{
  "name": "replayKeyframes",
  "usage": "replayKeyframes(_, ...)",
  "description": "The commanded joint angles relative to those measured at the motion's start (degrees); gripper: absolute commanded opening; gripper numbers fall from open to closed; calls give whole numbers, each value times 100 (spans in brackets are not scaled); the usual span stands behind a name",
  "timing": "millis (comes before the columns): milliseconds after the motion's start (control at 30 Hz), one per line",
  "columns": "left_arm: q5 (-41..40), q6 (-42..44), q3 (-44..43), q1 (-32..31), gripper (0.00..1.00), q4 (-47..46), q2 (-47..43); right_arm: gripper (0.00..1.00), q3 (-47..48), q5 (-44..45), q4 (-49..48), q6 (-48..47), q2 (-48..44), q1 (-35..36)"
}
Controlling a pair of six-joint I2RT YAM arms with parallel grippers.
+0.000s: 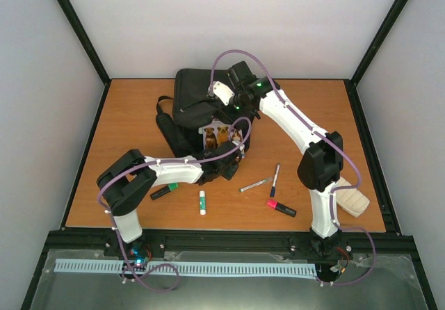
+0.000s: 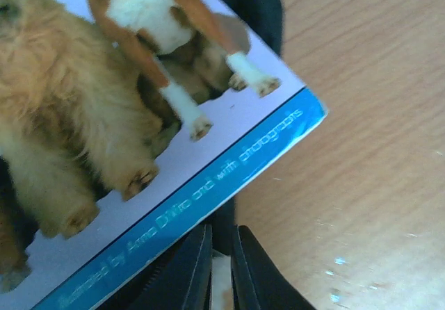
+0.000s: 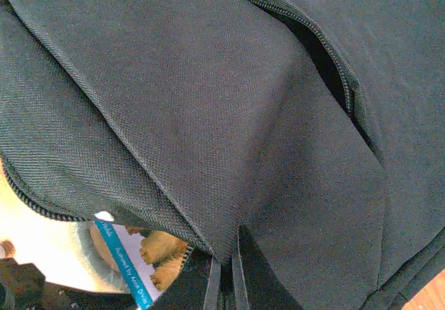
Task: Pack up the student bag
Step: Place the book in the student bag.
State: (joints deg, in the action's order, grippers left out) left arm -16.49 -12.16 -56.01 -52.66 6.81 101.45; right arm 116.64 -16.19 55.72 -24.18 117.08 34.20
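Student bag fabric is pinched in the right jaws, which are closed tight on a fold of the front flap beside an open zip and hold it lifted. Under that flap shows part of a picture book with dogs on its cover. The left jaws are slightly open just beyond the book's lower edge, by its blue strip, and the book lies slanted at the bag's near side. Seen from above, the bag lies at the far middle of the wooden surface, with its straps trailing to the left. Nearer the arms lie a green marker, a glue stick, a silver pen, a black pen, a pink highlighter and a cream pencil case.
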Motion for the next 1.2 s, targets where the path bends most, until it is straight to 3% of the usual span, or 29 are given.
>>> replayKeyframes(0, -219, 135, -224, 335, 12, -325, 104, 3, 262, -194, -15, 45, 24, -5)
replayKeyframes(833, -542, 217, -549, 947, 13, -1868, 919, 3, 318, -325, 128, 83, 192, -8)
replayKeyframes(1167, -628, 254, -969, 986, 15, -2083, 1615, 3, 340, -290, 170, 71, 322, -1)
